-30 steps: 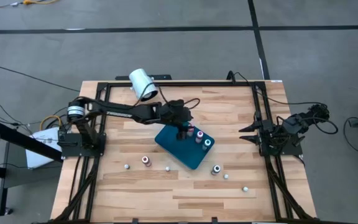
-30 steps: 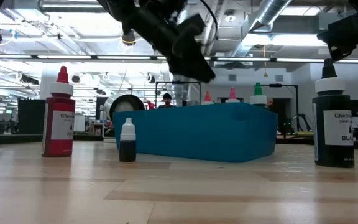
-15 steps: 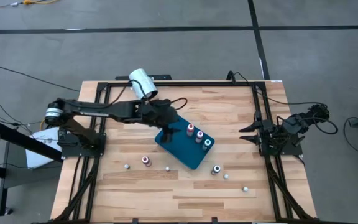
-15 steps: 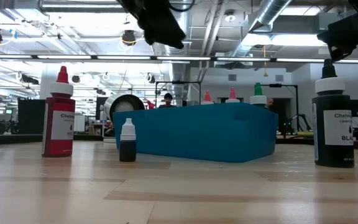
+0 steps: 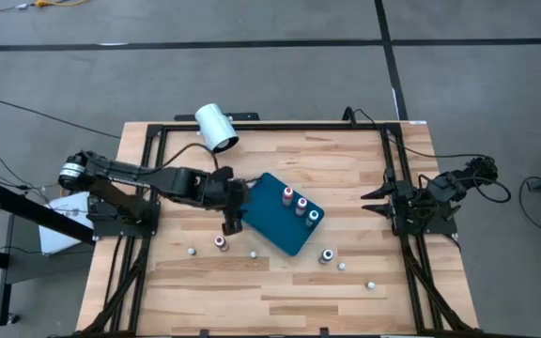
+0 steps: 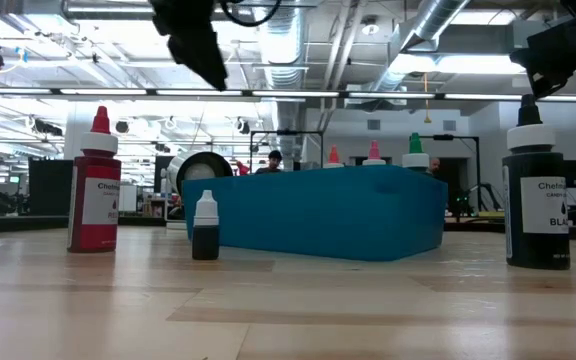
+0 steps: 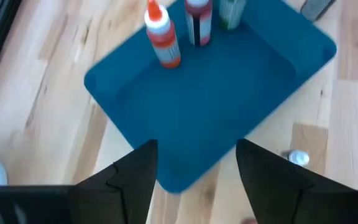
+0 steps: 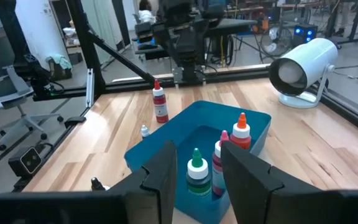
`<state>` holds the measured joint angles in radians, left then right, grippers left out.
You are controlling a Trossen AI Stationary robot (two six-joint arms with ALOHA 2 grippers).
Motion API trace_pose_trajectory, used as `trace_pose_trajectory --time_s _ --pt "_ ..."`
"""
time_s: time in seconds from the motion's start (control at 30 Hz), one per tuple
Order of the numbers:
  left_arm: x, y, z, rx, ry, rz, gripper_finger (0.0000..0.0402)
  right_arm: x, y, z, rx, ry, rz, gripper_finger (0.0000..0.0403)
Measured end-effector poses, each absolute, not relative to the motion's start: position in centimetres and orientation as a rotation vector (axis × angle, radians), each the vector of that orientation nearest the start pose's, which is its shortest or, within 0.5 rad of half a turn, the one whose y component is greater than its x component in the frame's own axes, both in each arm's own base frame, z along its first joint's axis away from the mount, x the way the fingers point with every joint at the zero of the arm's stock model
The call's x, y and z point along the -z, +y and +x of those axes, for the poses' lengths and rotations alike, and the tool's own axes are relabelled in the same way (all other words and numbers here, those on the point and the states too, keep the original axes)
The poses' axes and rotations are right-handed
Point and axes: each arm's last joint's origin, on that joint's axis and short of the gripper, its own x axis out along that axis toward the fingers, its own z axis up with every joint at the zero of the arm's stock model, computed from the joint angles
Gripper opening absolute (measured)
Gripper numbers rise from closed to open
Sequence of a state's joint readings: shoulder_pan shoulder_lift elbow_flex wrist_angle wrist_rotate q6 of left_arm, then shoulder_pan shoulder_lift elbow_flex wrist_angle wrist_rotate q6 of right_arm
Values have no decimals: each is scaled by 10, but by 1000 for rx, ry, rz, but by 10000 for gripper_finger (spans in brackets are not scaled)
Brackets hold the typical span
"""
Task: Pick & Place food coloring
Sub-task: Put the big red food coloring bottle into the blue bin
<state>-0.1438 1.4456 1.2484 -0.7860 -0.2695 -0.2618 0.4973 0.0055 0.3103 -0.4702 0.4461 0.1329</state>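
Three food coloring bottles, orange-topped (image 7: 162, 37), pink-topped (image 5: 301, 205) and green-topped (image 8: 196, 171), stand upright in the teal tray (image 5: 280, 225). More stand on the wood: a red one (image 5: 221, 242), a black one (image 6: 538, 195), a small dark one (image 6: 205, 228). My left gripper (image 5: 232, 223) hangs open above the tray's left edge, near the red bottle; its fingers (image 7: 138, 177) hold nothing. My right gripper (image 5: 366, 203) waits open at the table's right side, pointing toward the tray.
A white cylinder (image 5: 216, 127) lies at the table's far left, beyond the tray. Small bottles (image 5: 342, 267) and caps dot the near half of the table. A black frame (image 5: 397, 169) borders the table's sides.
My left gripper has drawn back from the bottles in the tray toward the table's left and near edge, rising and tipping further downward, and has stayed open. The three bottles in the tray have kept their places.
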Motion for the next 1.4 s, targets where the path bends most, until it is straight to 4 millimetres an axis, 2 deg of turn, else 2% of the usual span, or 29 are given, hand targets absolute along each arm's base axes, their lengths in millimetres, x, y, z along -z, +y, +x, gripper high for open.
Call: trace_pose_trajectory --time_s 0.2,0.6,0.8,1.07,1.17,1.4 --pt "-301 -59 277 -274 929 -84 210 -220 20 62 -42 150 57 114" --pt "-328 -88 237 -337 801 -342 210 -220 20 62 -42 151 56 114" --pt "-331 -113 220 -364 750 -418 210 -220 20 62 -42 150 56 114" --pt "-332 -145 197 -373 641 -429 210 -220 20 62 -42 151 56 114" --pt "-329 -155 190 -375 601 -418 210 -220 20 62 -42 151 56 114" --pt "-297 -174 173 -365 556 -436 210 -220 20 62 -42 151 56 114"
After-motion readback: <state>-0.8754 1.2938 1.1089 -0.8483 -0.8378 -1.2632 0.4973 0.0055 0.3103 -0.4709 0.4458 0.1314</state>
